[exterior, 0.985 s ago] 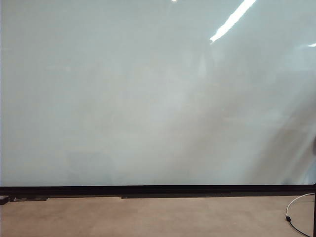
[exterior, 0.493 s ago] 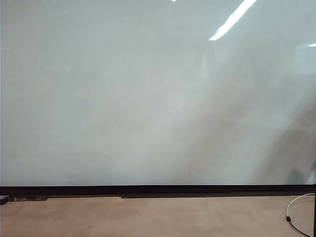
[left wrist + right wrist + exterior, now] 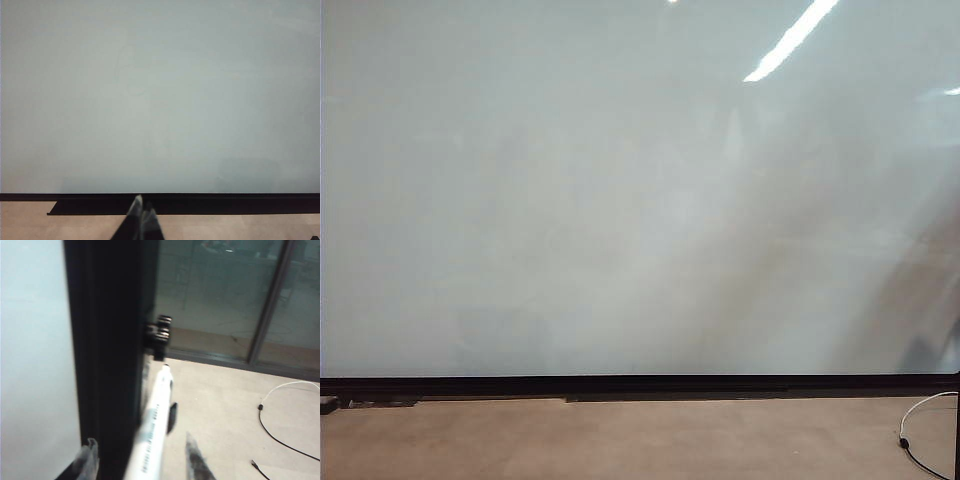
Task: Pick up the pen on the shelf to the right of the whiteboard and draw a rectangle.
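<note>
**Right end effector lines up on the pen, board not yet marked**

The right end effector (image 3: 140, 457) is at the whiteboard's right edge, its two fingers spread wide, one on either side of the pen (image 3: 152, 430). The pen, a white barrel with dark printing, stands close against the black frame (image 3: 107, 355) and sits between the fingers, but I can't see either finger touching it, so nothing is gripped. A small black clip or fitting (image 3: 159, 335) sits just beyond the pen's far end; whether it holds the pen I can't tell.

Over on the left, the left end effector (image 3: 141, 212) hangs low in front of the whiteboard (image 3: 160, 95), fingertips pressed together, holding nothing.

From the exterior view neither arm is visible; the whiteboard (image 3: 620, 200) is blank, no rectangle on it. A white cable (image 3: 920, 420) lies on the floor to the right.

As I judge it, the step in hand is the grasp. Doing it well means centring the barrel between the fingers before closing, staying clear of the frame, and gripping mid-barrel so the tip stays free for drawing.

No containers anywhere in sight.
</note>
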Robot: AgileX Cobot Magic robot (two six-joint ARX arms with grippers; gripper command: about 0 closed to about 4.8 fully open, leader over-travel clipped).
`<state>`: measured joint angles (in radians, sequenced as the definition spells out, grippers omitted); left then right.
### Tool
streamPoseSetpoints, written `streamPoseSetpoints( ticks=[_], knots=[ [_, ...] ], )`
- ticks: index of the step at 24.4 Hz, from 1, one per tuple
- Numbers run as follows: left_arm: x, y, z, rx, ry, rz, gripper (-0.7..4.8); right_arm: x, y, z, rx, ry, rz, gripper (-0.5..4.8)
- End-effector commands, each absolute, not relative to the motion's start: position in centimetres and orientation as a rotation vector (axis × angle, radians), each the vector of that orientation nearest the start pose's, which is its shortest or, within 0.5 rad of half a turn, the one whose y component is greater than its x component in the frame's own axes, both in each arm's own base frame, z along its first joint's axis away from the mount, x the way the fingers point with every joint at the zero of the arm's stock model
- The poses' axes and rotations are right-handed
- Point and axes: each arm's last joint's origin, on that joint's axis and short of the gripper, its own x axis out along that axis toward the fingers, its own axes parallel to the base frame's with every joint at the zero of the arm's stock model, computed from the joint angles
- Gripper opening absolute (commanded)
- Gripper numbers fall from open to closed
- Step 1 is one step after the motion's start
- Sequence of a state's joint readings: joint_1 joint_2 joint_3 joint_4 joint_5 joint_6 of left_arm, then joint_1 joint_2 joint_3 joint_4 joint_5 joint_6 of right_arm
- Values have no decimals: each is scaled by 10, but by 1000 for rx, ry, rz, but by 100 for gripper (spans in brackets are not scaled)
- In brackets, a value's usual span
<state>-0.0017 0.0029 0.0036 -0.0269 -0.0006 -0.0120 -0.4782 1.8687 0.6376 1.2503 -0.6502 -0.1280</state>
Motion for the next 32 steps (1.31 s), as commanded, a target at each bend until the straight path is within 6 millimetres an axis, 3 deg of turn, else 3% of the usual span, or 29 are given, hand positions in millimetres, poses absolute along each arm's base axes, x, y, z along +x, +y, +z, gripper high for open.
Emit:
streamPoseSetpoints(
  ticks=[1, 32],
  knots=[
    [98, 0, 163, -8, 18, -5, -4, 303, -135, 149, -141, -45, 179, 225],
    [98, 0, 163, -8, 18, -5, -4, 311, -135, 149, -99, -47, 170, 183]
  ],
)
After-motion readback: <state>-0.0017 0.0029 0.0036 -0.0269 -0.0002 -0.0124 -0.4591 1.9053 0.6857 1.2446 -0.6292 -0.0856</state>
